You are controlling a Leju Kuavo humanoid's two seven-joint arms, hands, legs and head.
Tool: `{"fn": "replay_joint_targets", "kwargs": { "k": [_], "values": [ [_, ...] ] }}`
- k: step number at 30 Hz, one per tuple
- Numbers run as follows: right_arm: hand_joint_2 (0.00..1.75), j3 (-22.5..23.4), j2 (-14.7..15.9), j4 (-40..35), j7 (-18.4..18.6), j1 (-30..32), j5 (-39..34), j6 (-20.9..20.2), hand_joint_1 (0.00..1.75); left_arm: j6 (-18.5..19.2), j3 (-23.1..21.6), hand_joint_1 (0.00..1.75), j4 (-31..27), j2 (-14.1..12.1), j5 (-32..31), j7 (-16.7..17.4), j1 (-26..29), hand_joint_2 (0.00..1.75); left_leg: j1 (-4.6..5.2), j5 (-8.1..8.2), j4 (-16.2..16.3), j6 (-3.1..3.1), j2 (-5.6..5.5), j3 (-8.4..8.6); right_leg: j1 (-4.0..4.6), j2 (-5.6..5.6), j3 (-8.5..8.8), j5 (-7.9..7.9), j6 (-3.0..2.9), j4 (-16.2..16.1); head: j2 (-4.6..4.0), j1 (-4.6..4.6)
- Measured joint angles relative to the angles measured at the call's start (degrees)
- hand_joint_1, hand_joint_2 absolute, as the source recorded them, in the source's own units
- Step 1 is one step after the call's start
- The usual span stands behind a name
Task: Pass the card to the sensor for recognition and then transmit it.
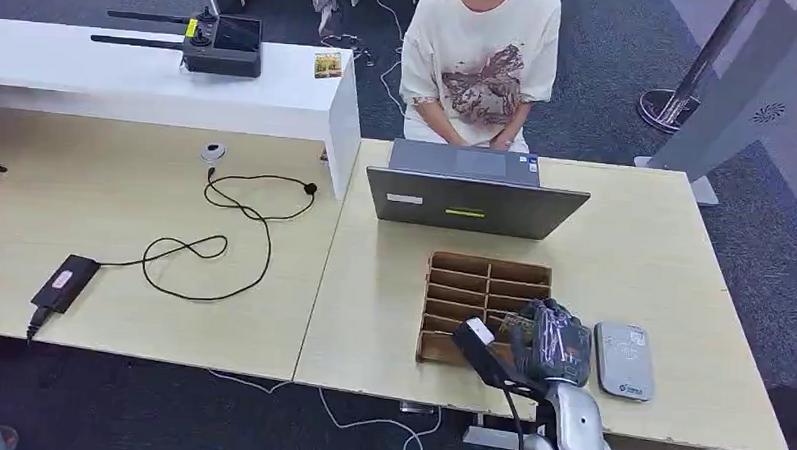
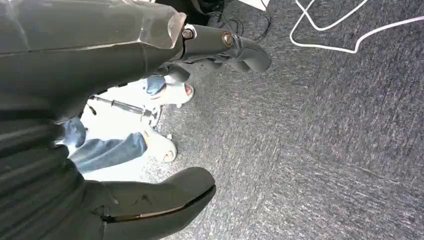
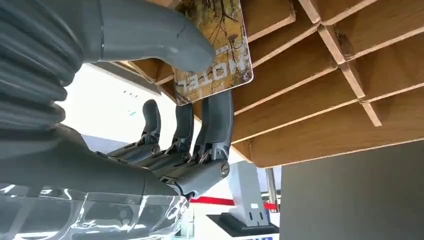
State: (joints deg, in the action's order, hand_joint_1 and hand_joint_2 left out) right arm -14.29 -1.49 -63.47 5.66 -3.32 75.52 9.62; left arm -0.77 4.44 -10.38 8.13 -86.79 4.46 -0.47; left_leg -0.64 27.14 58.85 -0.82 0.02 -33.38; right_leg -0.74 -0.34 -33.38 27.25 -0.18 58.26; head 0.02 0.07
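A black cable (image 1: 214, 244) loops on the left table (image 1: 124, 225). Near the middle, a grey laptop (image 1: 470, 200) sits in front of a person (image 1: 480, 58). At about 6 o'clock from the laptop is a wooden divider box (image 1: 472, 288). The right hand (image 1: 551, 340) is over the box and pinches a hotel card (image 3: 215, 50) between thumb and fingers (the card is just above the slots). The grey card sensor (image 1: 623, 360) lies just beside it at 3 o'clock. The left hand (image 2: 150, 200) hangs over the carpet (image 2: 325, 150), fingers apart, holding nothing.

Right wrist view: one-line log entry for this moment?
right hand: pinches printed hotel card at brown slotted cardboard organizer | grey card sensor: beside organizer, untouched | left hand: hanging over carpet, holds nothing
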Motion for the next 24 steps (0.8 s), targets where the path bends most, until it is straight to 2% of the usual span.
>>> {"fn": "replay_joint_targets", "kwargs": {
  "k": [2, 6, 14, 15, 24],
  "values": [
    [1.75, 0.1, -0.2, 0.0, 0.0, 0.0, 0.0, 0.0, 1.12, 0.0, 0.0, 0.0, 0.0, 0.0, 0.0, 0.0, 0.0, 1.75, 0.0, 0.0, 0.0, 0.0, 0.0, 0.0, 0.0, 0.0, 0.0, 0.0, 0.0, 0.0, -0.02, 0.0],
    [1.75, 0.2, -0.3, 0.0, 0.0, 0.0, 0.1, 0.1, 1.22, 0.0, 0.0, 0.0, 0.0, 0.0, 0.0, 0.0, 0.0, 1.75, 0.0, 0.0, 0.0, 0.0, 0.0, 0.0, 0.0, 0.0, 0.0, 0.0, 0.0, 0.0, 0.0, 0.0],
    [1.75, 0.2, -0.3, 0.0, -0.3, -0.1, 0.6, 0.3, 1.2, 0.0, 0.0, 0.0, 0.0, 0.0, 0.0, 0.0, 0.0, 1.75, 0.0, 0.0, 0.0, 0.0, 0.0, 0.0, 0.0, 0.0, 0.0, 0.0, 0.0, 0.0, 0.0, 0.0],
    [1.75, 0.3, -0.3, 0.0, -0.3, -0.1, 0.6, 0.3, 1.26, 0.0, 0.0, 0.0, 0.0, 0.0, 0.0, 0.0, 0.0, 1.75, 0.0, 0.0, 0.0, 0.0, 0.0, 0.0, 0.0, 0.0, 0.0, 0.0, 0.0, 0.0, -0.02, 0.0],
    [1.75, 0.5, -0.6, 0.0, -0.4, -0.1, 0.7, 0.5, 1.27, 0.0, 0.0, 0.0, 0.0, 0.0, 0.0, 0.0, 0.0, 1.75, 0.0, 0.0, 0.0, 0.0, 0.0, 0.01, 0.0, 0.01, 0.0, 0.0, 0.0, 0.0, -0.02, -0.02]
  ]
}}
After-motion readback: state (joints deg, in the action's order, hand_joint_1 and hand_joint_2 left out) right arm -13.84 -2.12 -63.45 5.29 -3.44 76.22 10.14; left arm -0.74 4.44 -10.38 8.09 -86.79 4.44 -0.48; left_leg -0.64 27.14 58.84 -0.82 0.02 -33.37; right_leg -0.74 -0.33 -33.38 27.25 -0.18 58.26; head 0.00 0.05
